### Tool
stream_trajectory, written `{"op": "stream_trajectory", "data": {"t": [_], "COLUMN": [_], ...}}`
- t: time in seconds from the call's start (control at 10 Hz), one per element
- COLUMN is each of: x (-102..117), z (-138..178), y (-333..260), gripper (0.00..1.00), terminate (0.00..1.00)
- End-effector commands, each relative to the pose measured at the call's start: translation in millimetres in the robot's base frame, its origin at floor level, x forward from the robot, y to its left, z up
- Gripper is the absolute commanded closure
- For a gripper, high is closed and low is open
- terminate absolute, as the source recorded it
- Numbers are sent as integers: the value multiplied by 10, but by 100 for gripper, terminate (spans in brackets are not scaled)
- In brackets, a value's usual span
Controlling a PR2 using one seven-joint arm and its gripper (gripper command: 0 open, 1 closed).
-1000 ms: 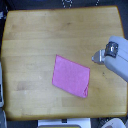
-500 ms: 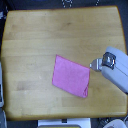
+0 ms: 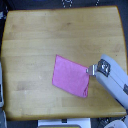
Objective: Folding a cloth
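The pink cloth [image 3: 71, 76] lies flat and unfolded on the wooden table [image 3: 45, 40], a tilted rectangle right of the table's middle, toward the near edge. My gripper [image 3: 91, 70] comes in from the exterior view's right on a grey-white arm [image 3: 114, 84]. Its tip sits at the cloth's right edge, near the upper right corner. The fingers are too small and blurred to tell whether they are open or shut, or whether they hold the cloth.
The table's near edge [image 3: 50, 118] is fairly close to the cloth. A white object [image 3: 2, 90] stands off the table at the exterior view's left. Dark floor shows beyond the far edge.
My gripper has moved down and toward the exterior view's left, from above the cloth's right side to its right edge. The cloth has not moved.
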Motion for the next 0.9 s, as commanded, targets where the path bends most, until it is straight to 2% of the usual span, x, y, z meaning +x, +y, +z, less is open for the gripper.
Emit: {"op": "stream_trajectory", "data": {"t": [0.0, 0.2, 0.5, 0.6, 0.8], "x": [-478, -352, -347, -362, -414], "z": [-1, 40, 41, 64, 90], "y": [947, 1072, 1111, 1075, 1065], "gripper": [0, 0, 0, 100, 100], "terminate": [0, 0, 0, 0, 0]}}
